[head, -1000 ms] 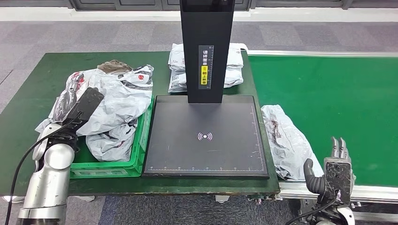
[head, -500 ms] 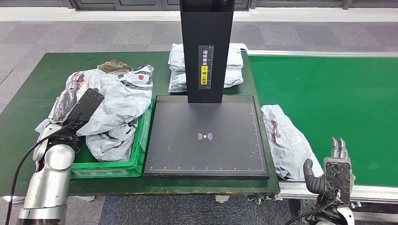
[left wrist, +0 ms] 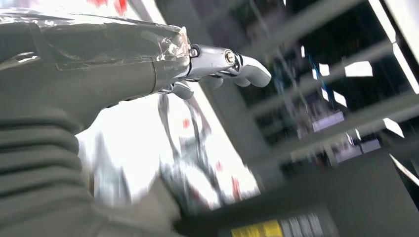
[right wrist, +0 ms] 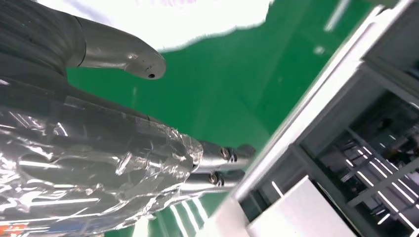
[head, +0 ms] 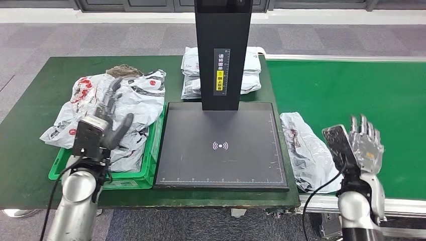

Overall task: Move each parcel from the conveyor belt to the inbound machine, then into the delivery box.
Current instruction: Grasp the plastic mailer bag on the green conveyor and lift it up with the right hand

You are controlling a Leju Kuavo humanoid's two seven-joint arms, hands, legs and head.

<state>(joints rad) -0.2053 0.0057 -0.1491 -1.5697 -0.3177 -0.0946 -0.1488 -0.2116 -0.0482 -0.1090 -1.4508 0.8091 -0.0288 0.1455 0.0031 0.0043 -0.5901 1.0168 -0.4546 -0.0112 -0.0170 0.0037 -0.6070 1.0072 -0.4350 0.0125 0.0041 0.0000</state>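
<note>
Hovering my right hand [head: 364, 143], fingers spread and empty, over the conveyor belt [head: 351, 95], just right of the white parcel [head: 306, 150] lying at the belt's edge beside the scanner plate [head: 221, 145]. My left hand [head: 103, 128], loose and empty, over bagged parcels in the green crate [head: 145, 165]. Both wrist views blurred.

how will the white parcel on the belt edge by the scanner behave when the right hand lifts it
The white parcel is a wrinkled plastic bag, so it will probably sag and flop. Its glossy film may slip. The open right hand should probably grip mid-bag.
</note>
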